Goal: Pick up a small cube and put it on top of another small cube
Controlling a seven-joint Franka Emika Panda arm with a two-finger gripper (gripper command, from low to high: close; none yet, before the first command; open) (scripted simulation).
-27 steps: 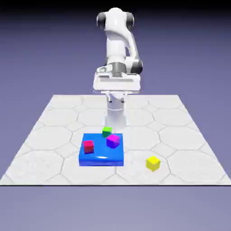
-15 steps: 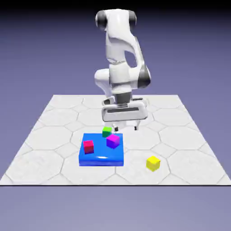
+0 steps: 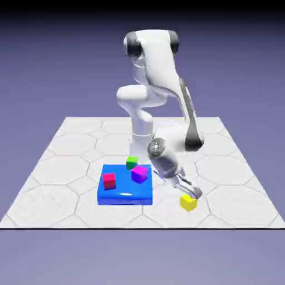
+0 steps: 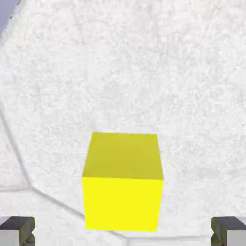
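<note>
The small yellow cube (image 3: 188, 202) rests on the white hexagon-tiled table at the exterior view's right, near the front edge. My gripper (image 3: 192, 194) reaches down to it at a slant, its tips just above the cube's top. In the hand view the yellow cube (image 4: 122, 180) fills the lower middle, lying between the two grey fingertips (image 4: 17, 229), which stand wide apart at the bottom corners. The gripper is open and nothing is held. The green cube (image 3: 131, 162), the purple cube (image 3: 139, 173) and a red cube (image 3: 109, 180) sit on the blue platform (image 3: 125, 195).
The blue platform lies left of the yellow cube, raised a little above the tiles. The robot's base column (image 3: 142, 142) stands behind it. The table's front edge (image 3: 142, 227) runs close to the yellow cube.
The arm has swung from above the blue platform down and to the exterior view's right, bringing the gripper low over the yellow cube. The cubes have not moved.
</note>
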